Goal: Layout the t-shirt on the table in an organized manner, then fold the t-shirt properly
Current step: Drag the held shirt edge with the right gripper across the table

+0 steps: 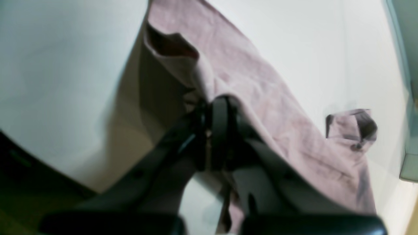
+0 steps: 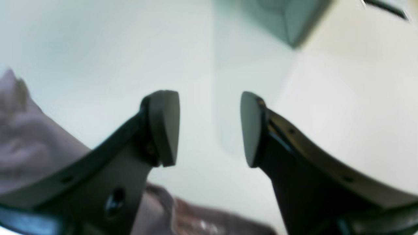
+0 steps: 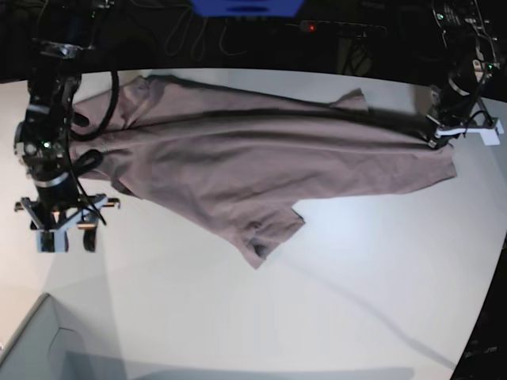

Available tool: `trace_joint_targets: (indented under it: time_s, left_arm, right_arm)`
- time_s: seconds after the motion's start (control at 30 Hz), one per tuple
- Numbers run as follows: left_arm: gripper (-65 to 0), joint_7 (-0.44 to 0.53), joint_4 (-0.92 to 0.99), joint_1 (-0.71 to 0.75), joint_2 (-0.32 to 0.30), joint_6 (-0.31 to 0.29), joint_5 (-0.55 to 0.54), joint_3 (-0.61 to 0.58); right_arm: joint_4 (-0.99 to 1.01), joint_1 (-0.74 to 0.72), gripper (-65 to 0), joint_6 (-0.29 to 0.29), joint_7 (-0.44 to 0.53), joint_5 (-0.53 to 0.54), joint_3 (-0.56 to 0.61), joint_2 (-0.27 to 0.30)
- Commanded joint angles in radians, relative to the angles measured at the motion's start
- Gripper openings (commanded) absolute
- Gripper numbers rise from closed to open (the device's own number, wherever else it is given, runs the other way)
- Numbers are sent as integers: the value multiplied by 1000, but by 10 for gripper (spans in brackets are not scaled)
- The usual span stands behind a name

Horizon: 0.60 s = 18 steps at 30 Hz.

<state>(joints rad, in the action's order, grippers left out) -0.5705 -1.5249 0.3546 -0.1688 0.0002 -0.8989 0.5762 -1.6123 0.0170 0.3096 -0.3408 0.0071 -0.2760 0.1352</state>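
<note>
Starting nearest the base camera: grey box corner (image 3: 40, 340) in the lower left of the frame, then a wide bare stretch of white table (image 3: 317, 293). Further up, shirt (image 3: 261, 158) stretched across the middle from upper left to right edge, wrinkled, one sleeve poking down toward frame centre, the other peeking out along the top edge. Right gripper (image 3: 67, 237) at the left side, just off the shirt's lower left edge, hanging over bare table. In the right wrist view, right gripper (image 2: 210, 129) fingers spread wide with nothing but table (image 2: 98, 49) between them, shirt (image 2: 29, 140) blurry at the left and bottom. Left gripper (image 3: 438, 136) over at the far right of the base view, right at the shirt's end. In the left wrist view, left gripper (image 1: 217, 130) pressed together, pinching the shirt (image 1: 261, 85), cloth lifted off the table (image 1: 58, 71) and running toward the upper left and lower right. Pretty blurry there, so exact grip spot hard to make out.
</note>
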Motion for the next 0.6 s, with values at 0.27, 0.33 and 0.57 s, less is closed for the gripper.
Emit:
trace_joint_targets:
  time_s: [0.27,0.33,0.57]
  left_arm:
    - [-650,16,-16,7,-10,-6,-9,5]
    - [-650,16,-16,14,-11,-6,-9,8]
    - [-650,16,-16,21,-10,-6,-10,6]
  right_arm:
    - [226,-197,-340,4,16,4,516,1]
    - [336,-262,-340,4,16,4,577,-38]
    - [680,-441,-335,4,21,4,587,-147]
